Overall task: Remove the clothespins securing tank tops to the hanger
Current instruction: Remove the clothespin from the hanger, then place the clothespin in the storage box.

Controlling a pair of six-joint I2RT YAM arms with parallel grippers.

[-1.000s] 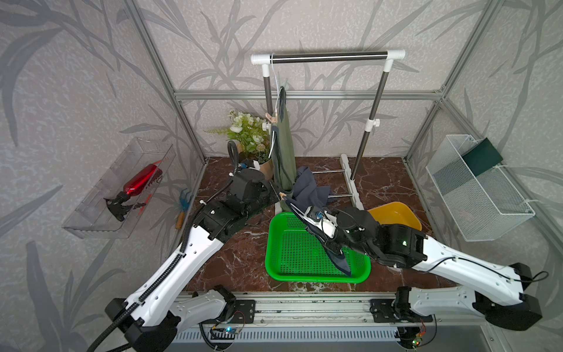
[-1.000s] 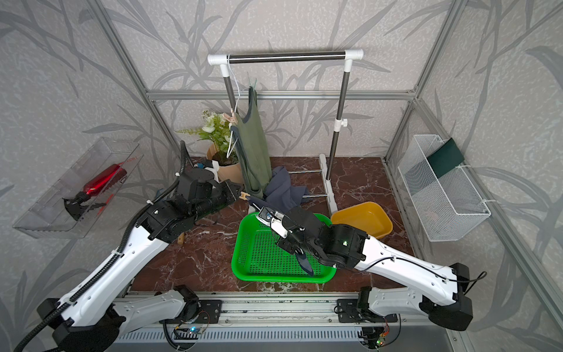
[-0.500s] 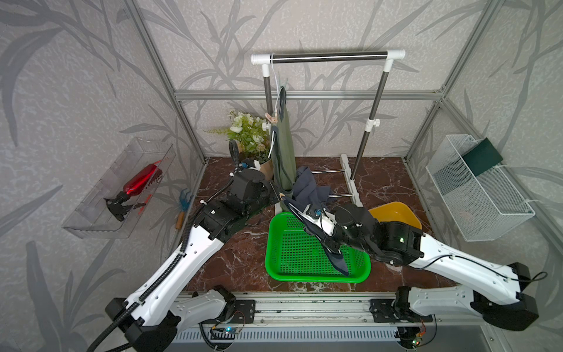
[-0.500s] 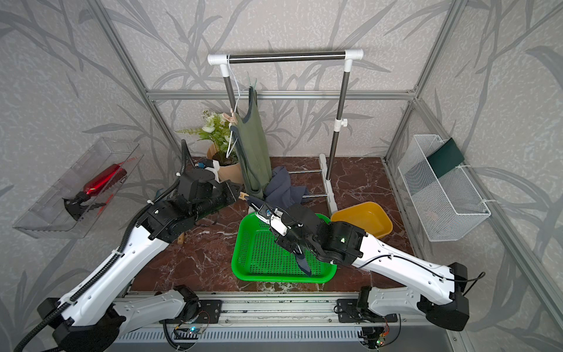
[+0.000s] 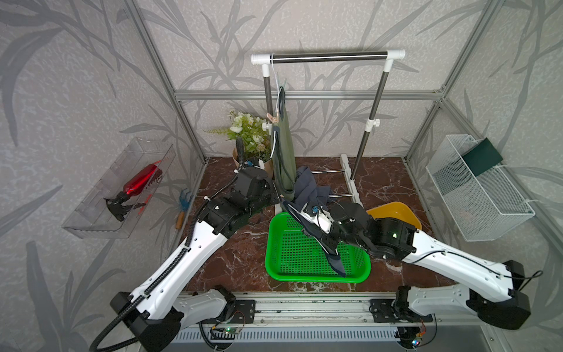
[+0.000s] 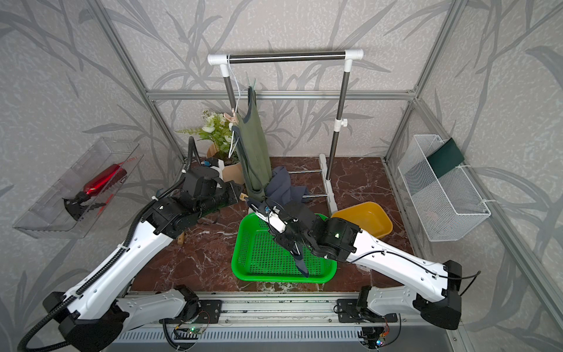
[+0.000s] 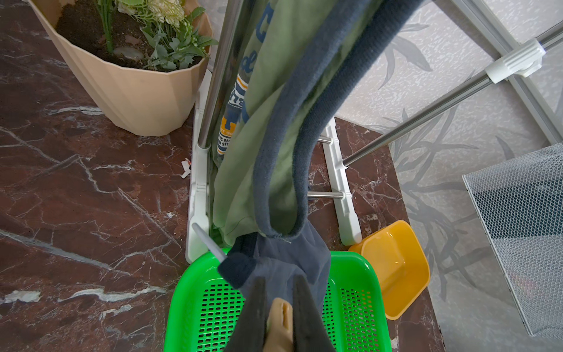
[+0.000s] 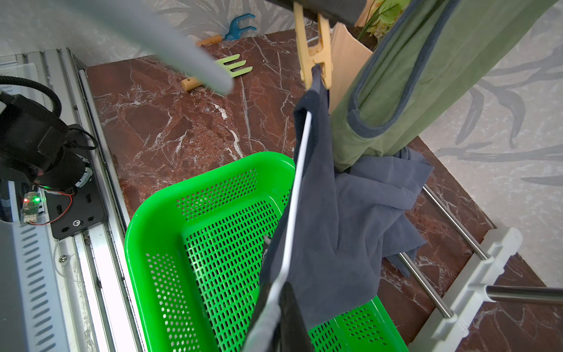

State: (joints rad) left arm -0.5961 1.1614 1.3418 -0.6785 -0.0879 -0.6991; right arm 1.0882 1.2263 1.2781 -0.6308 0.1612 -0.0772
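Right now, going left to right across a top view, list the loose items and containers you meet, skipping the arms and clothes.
red spray bottle → blue hand rake → potted flowers → green basket → yellow tub → white wire basket

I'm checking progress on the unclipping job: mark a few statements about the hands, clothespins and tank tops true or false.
1. The left hand grips a clothespin. True.
2. A second clothespin is clipped at the olive tank top's shoulder. True.
3. The olive tank top lies flat. False: it hangs from the rack.
4. The right hand is open. False: it is shut on the navy tank top's hanger.
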